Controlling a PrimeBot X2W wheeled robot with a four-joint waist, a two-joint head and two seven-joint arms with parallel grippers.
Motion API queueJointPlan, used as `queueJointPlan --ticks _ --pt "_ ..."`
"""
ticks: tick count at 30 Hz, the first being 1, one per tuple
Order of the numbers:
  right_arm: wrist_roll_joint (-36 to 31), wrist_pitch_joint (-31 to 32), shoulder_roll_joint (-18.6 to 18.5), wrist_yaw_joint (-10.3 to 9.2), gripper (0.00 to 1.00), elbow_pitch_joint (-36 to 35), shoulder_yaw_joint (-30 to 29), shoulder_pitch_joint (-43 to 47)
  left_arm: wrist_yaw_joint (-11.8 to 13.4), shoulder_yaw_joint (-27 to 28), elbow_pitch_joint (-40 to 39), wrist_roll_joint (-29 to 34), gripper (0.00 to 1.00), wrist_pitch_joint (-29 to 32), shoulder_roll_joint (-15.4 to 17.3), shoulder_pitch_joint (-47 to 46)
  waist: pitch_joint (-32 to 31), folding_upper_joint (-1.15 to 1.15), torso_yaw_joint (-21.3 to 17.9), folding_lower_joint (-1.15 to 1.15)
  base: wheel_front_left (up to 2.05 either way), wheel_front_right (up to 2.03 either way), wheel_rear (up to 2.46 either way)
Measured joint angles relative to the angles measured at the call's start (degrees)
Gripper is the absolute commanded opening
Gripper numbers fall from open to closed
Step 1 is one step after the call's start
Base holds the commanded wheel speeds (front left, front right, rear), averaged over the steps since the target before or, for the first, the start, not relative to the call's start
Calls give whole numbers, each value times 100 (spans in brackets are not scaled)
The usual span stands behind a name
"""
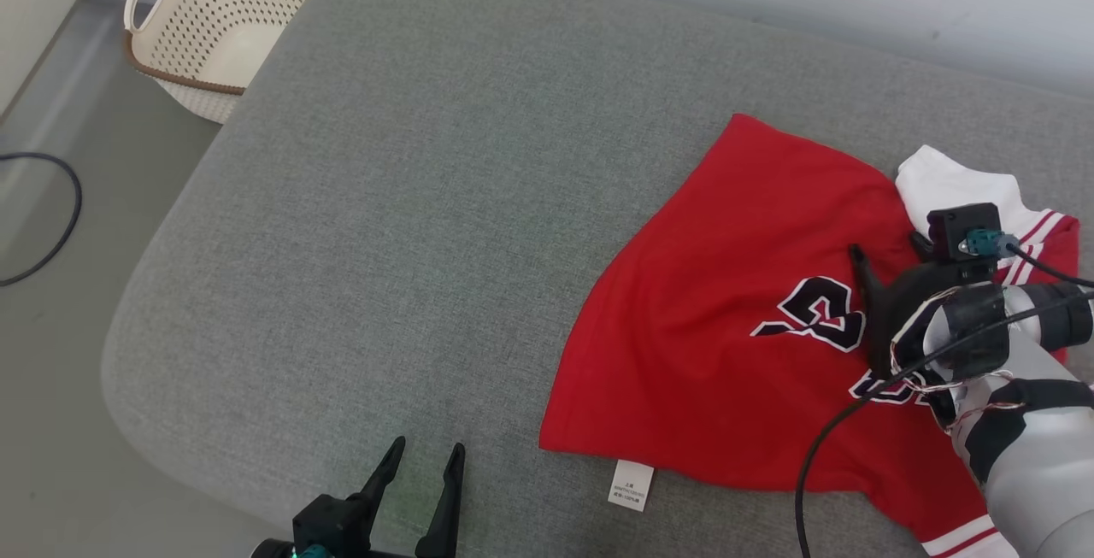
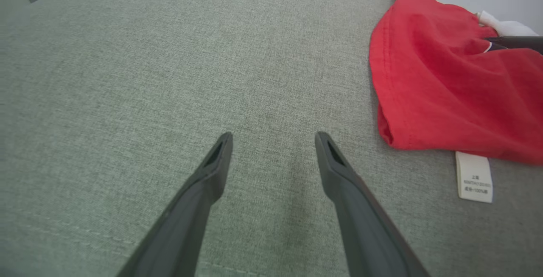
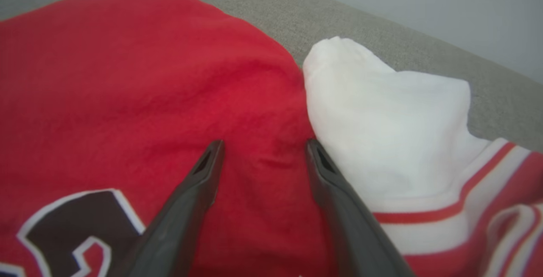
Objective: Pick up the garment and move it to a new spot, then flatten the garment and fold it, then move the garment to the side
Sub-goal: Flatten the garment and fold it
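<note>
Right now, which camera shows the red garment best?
The head view: the garment lies nearly whole on the grey cushion, partly behind the right tool. The left wrist view catches its near edge and white label. The right wrist view is a close-up of red cloth and white sleeve.

The right hand held its two dark fingers spread apart over a red jersey, the tips set near the seam where red cloth met a bunched white section. Red-and-white striped trim ran at lower right, a white-edged black numeral at lower left. Grey cushion and pale wall lay beyond.
</note>
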Motion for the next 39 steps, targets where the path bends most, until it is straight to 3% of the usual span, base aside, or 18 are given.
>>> queueJointPlan --ticks 1,3,20,31,36,37,38,39 --pt "-3 0 15 0 47 74 -9 -38 0 -13 -9 -1 100 0 0 -2 20 0 19 0 0 0 0" --pt "-38 1 45 1 0 191 -21 -124 4 -48 -27 -13 100 0 -2 -14 58 0 49 0 0 0 0" --pt "-422 -590 -27 -4 0 523 -77 -764 107 -363 -169 -214 100 0 -1 -152 358 1 355 0 0 0 0" --pt "-1055 -722 -642 -3 0 676 -488 -1523 162 -699 -315 -353 100 0 0 -250 567 1 865 0 0 0 0" --pt "-1317 -747 -625 -3 0 697 -711 -1609 201 -747 -312 -359 100 0 -1 -255 591 1 1085 1 0 0 0" --pt "-1346 -740 -573 -3 45 700 -773 -1609 203 -745 -307 -359 100 0 0 -252 578 1 1100 1 0 0 0" --pt "-1372 -642 -524 -3 98 701 -815 -1608 202 -743 -302 -358 100 1 -2 -250 563 1 1103 0 0 0 0" --pt "-1370 -553 -477 -3 100 704 -884 -1602 203 -744 -301 -357 100 0 -1 -248 549 0 1096 0 0 0 0"
